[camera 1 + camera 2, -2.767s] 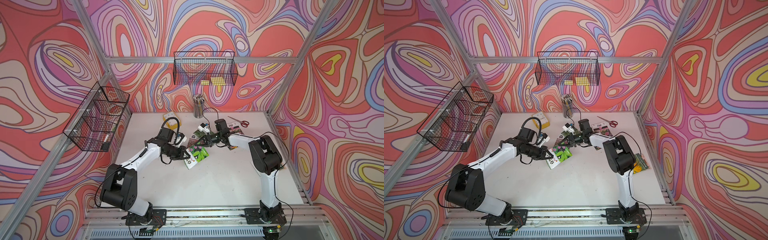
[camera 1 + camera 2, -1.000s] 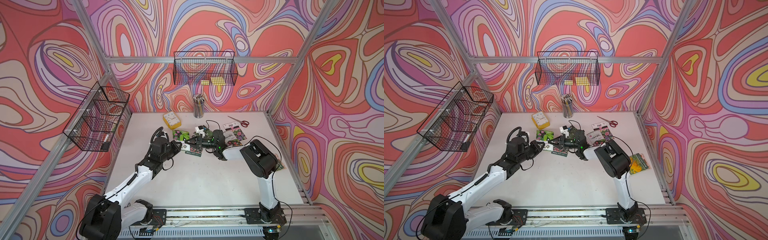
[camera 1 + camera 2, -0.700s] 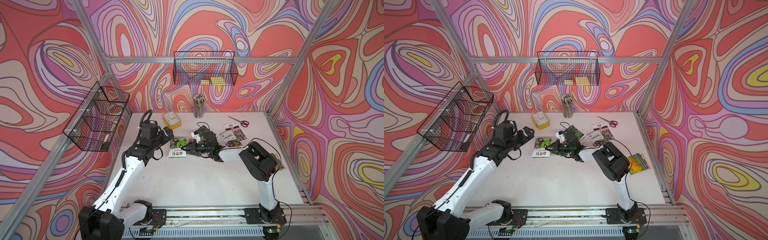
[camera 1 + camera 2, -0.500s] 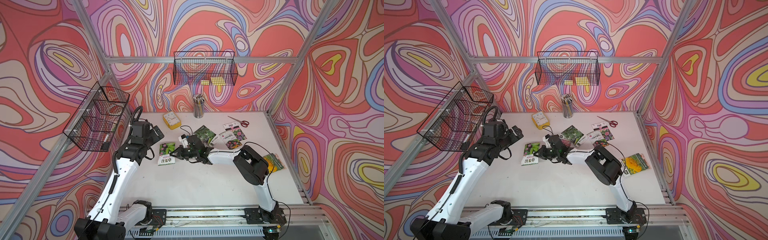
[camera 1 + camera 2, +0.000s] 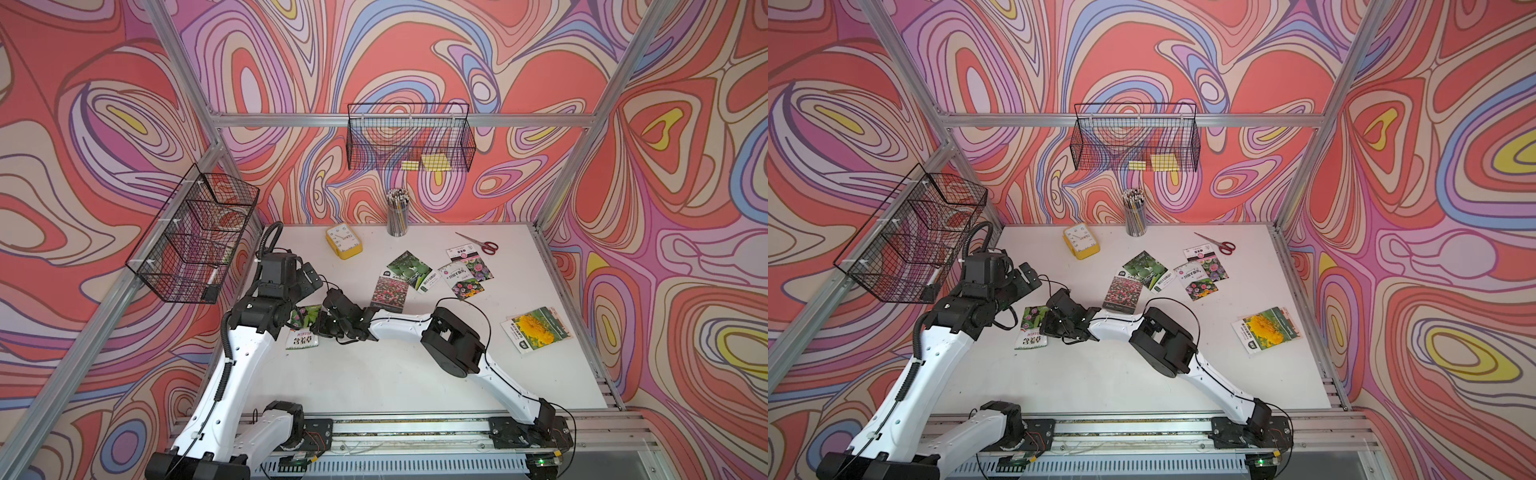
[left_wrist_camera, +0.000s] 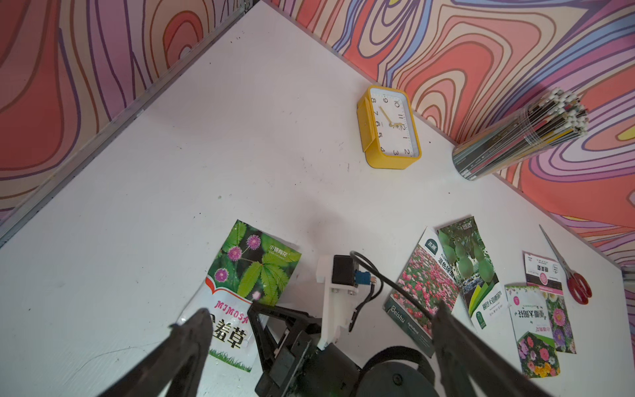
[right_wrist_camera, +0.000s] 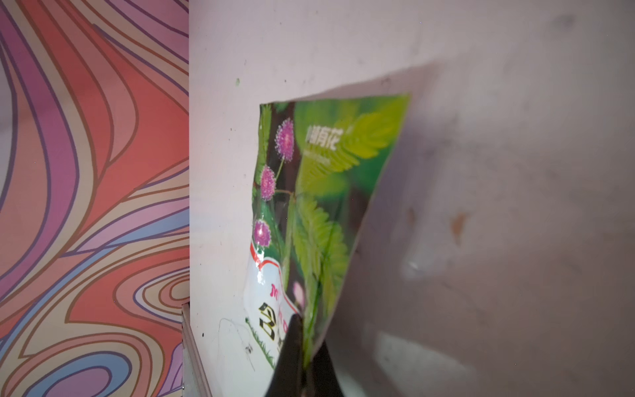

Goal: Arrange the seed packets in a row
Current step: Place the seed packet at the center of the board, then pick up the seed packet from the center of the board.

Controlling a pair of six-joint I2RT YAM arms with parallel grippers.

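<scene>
Scanning from the left, my left gripper [image 5: 311, 279] hangs spread wide, empty. Beside it on the table [image 5: 374, 374] lies the glossy mimosa packet [image 5: 302, 329], green leaves, pink puffs, white label, its right edge pinched and hidden by my clamped right gripper [image 5: 321, 330]. Other packets [image 5: 390, 291] overlap farther right.

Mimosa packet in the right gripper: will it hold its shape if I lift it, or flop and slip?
Probably floppy: the mimosa packet curves up off the table where the right gripper pinches its edge. Its glossy face suggests it may slip from that pinch. It looks thin and light, so dragging should be easy.
</scene>
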